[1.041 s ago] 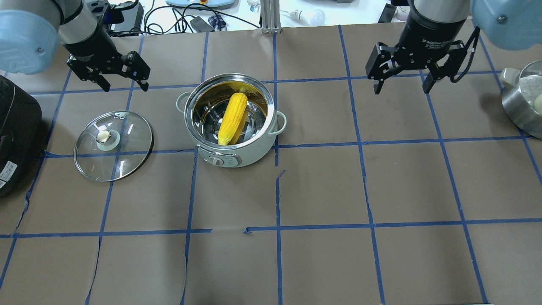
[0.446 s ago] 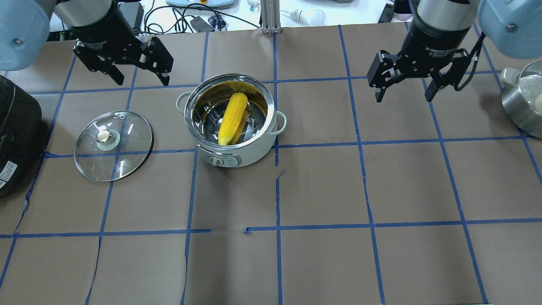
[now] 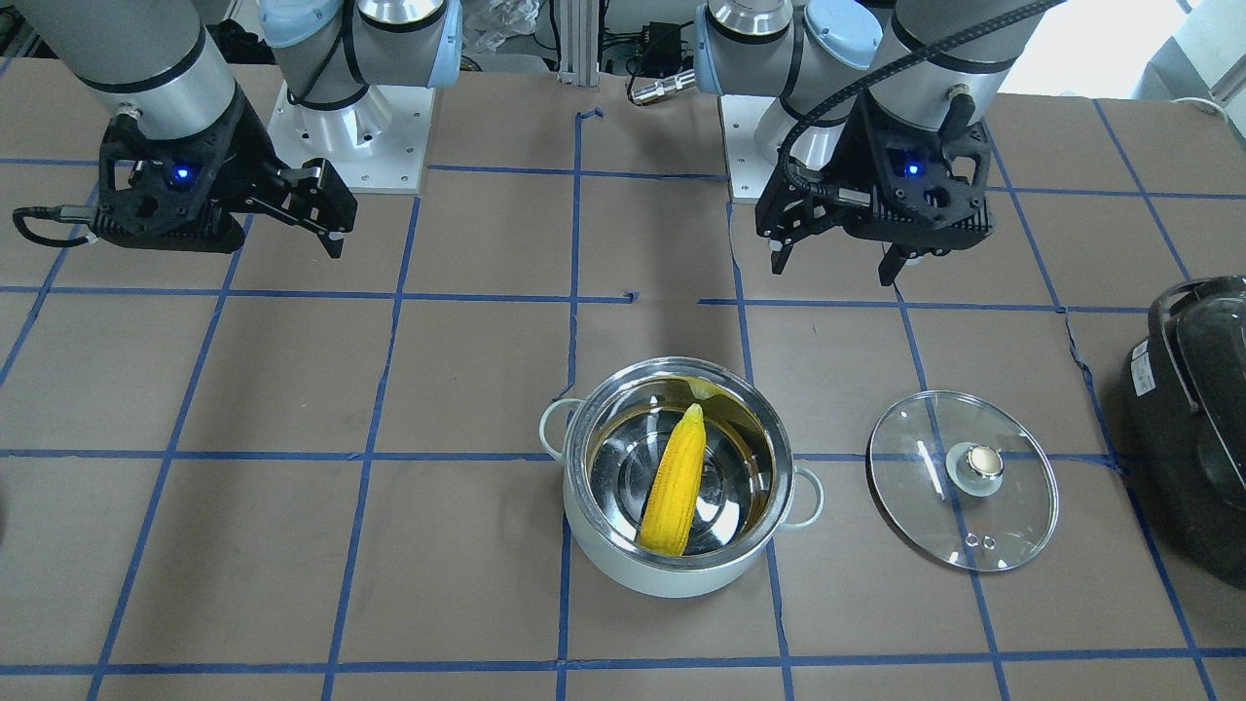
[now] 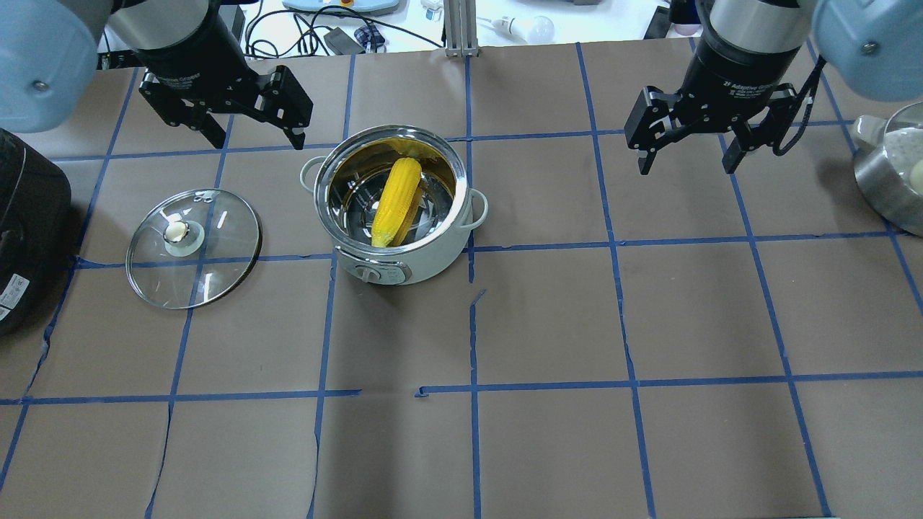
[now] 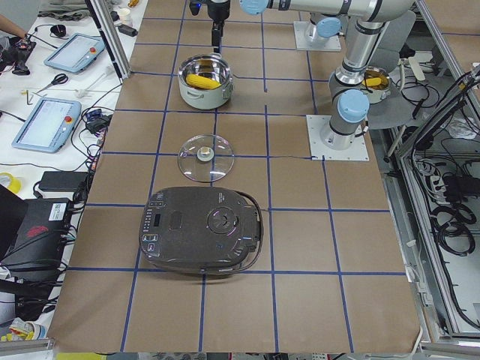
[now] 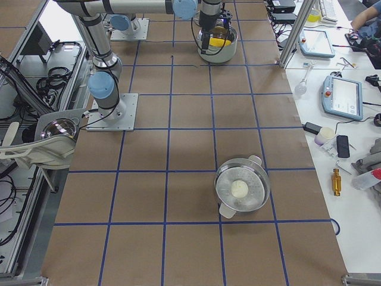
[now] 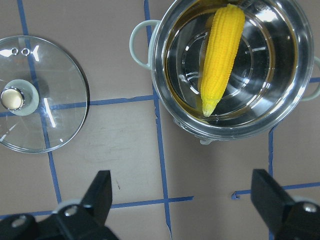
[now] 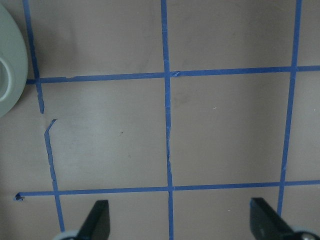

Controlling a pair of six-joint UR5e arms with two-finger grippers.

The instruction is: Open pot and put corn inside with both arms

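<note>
Two grippers, both empty, fingers spread wide. The left gripper (image 4: 256, 142) hung over the table just behind the pot (image 4: 440, 261), toward its left side. The right gripper (image 4: 685, 167) was well off to the pot's right. The pot sat uncovered mid-table. The corn (image 4: 396, 202) lay slanted inside it, pointed tip toward the robot. The glass lid (image 4: 216, 249) lay flat, knob up, left of the pot and not touching it. A black appliance (image 4: 29, 216) sat at the left edge.

Yellow corn (image 4: 396, 202) lies, seemingly tilted, inside lidless pot (image 4: 443, 259).
</note>
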